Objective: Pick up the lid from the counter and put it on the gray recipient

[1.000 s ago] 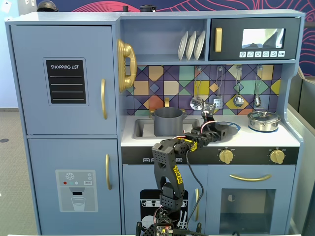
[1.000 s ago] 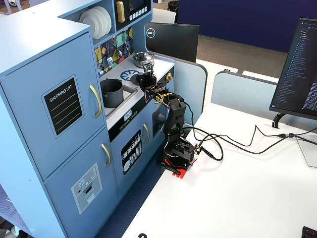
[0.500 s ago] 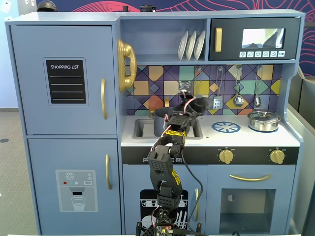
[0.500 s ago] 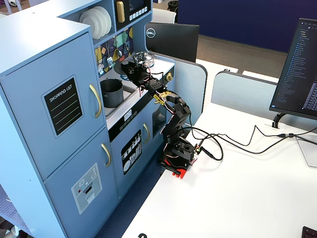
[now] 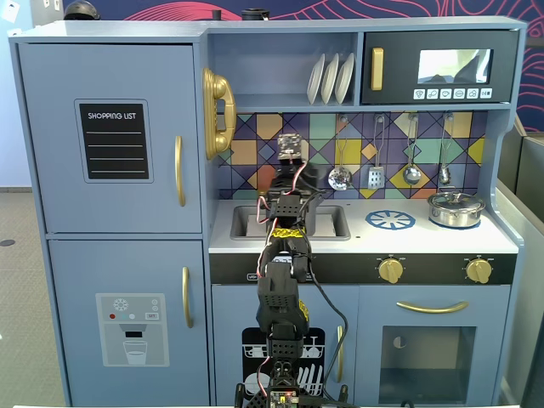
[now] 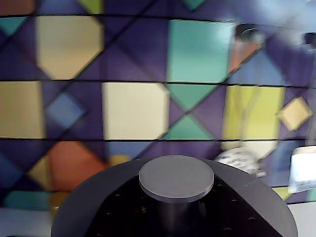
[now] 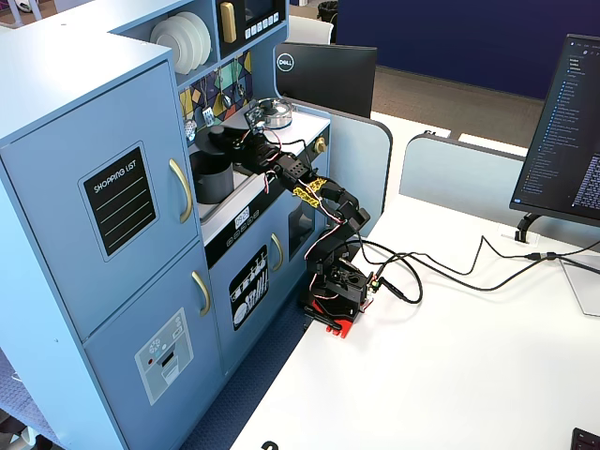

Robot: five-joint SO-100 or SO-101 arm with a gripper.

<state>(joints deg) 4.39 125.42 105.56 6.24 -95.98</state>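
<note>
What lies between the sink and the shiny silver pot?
In a fixed view, only the blue-and-white round burner mark lies between the sink and the shiny silver pot.

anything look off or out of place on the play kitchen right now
Nothing stands out. The dark gray lid is up in the tool, above the gray pot in the sink, not spilled or dropped. The silver pot sits lidded on the counter, the plates stand upright on the shelf, and the utensils hang straight.
</note>
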